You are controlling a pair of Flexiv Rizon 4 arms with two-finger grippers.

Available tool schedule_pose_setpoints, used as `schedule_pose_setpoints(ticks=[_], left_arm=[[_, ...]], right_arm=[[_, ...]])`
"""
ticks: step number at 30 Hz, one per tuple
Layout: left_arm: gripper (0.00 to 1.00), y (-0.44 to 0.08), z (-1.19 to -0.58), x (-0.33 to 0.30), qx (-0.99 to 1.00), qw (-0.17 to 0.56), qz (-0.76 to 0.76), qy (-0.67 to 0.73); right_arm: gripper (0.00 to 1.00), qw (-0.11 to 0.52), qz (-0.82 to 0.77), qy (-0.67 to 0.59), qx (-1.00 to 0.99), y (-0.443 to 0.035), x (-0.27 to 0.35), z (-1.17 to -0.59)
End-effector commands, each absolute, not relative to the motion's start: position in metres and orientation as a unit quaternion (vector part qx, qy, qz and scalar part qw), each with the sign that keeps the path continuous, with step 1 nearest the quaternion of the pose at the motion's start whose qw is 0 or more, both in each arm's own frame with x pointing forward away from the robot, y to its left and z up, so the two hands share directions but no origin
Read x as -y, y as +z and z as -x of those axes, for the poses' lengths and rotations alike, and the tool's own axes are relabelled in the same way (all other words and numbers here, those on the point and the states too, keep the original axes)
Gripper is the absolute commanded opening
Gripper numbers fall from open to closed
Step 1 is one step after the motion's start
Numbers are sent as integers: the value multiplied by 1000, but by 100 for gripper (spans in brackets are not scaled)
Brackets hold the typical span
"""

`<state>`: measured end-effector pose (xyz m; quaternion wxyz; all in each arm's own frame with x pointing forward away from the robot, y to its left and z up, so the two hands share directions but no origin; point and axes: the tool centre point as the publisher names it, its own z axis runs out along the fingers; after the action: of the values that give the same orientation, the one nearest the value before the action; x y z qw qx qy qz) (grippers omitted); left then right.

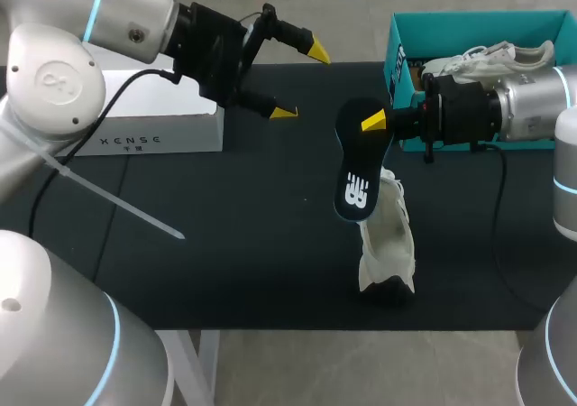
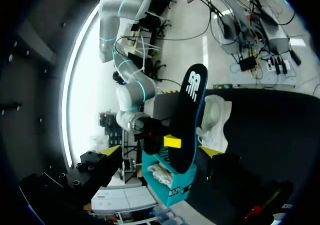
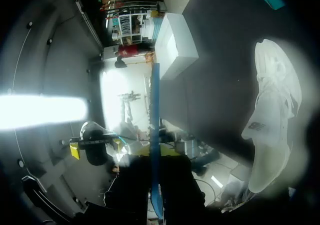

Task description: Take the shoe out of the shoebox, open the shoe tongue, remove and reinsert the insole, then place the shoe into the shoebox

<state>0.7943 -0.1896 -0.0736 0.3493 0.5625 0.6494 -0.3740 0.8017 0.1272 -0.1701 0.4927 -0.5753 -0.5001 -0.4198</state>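
Observation:
My right gripper is shut on the toe end of a dark insole with a white logo and holds it in the air, heel end hanging down. In the right wrist view the insole shows edge-on as a blue strip between the fingers. Below it a white shoe lies on the black table, heel toward the front edge; it is also in the wrist views. Left of the insole, my left gripper hangs open and empty. The teal shoebox stands at the back right.
A second white shoe lies in the shoebox, behind my right arm. A white box stands at the back left under my left arm. A thin white strap slants over the left of the black tabletop.

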Motion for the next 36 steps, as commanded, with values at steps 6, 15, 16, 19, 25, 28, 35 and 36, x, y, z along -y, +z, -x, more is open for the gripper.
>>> schedule_pose_setpoints(ticks=[6,15,16,19,25,28,35,36], left_arm=[[100,-74,-794,190,-649,350,-563,-373],[100,-81,-786,183,-591,395,-569,-412],[100,-81,-783,182,-572,408,-578,-415],[100,-85,-777,176,-511,452,-576,-451],[100,-100,-768,172,-456,499,-581,-454],[100,-107,-764,176,-439,510,-593,-443],[100,-122,-762,190,-421,521,-591,-450],[100,-124,-763,193,-423,519,-590,-451]], right_arm=[[0,491,577,-419,500,-170,-127,-801],[0,491,577,-419,500,-170,-127,-801],[0,491,577,-419,500,-170,-127,-801],[0,491,577,-419,500,-170,-127,-801],[0,491,577,-419,500,-170,-127,-801],[0,491,577,-419,500,-170,-127,-801],[0,491,577,-419,500,-170,-127,-801],[0,491,577,-419,500,-170,-127,-801]])
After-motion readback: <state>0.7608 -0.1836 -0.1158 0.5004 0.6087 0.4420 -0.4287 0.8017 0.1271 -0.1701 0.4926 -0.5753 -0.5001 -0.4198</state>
